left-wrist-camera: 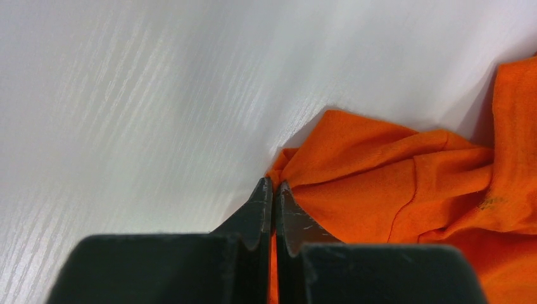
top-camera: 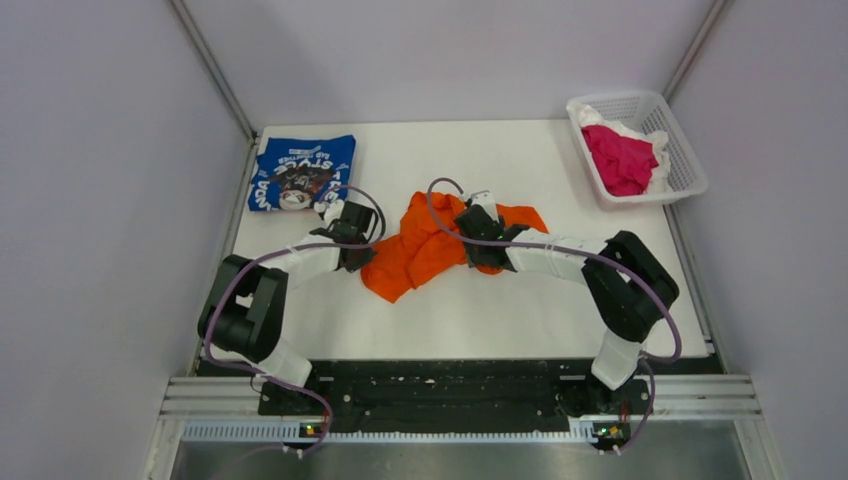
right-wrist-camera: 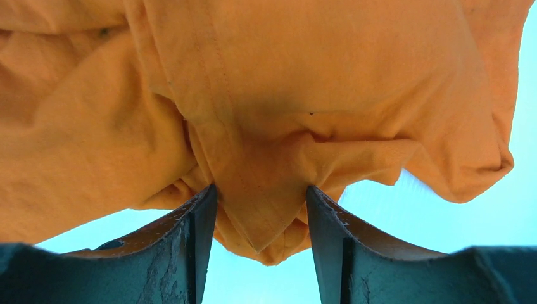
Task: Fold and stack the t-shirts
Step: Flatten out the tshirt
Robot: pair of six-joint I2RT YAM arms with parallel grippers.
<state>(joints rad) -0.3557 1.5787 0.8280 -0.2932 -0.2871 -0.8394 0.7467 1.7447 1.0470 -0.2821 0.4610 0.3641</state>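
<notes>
The orange t-shirt (top-camera: 420, 250) lies crumpled at the middle of the table (top-camera: 480, 310). My left gripper (top-camera: 362, 258) is at its left edge. In the left wrist view this gripper (left-wrist-camera: 273, 183) is shut on a thin pinch of the orange t-shirt (left-wrist-camera: 405, 171). My right gripper (top-camera: 472, 240) is at the near edge of the cloth's right half. In the right wrist view it (right-wrist-camera: 261, 190) stands open, with a pointed fold of the orange t-shirt (right-wrist-camera: 285, 82) hanging between its fingers, unpinched. The blue t-shirt (top-camera: 300, 172) lies folded at the back left, white lettering and dark graphic up.
A white mesh basket (top-camera: 680, 150) at the back right corner holds pink cloth (top-camera: 620, 160) and some white cloth. Grey walls and metal rails close the table on the left, right and back. The arm bases sit on the black rail at the near edge.
</notes>
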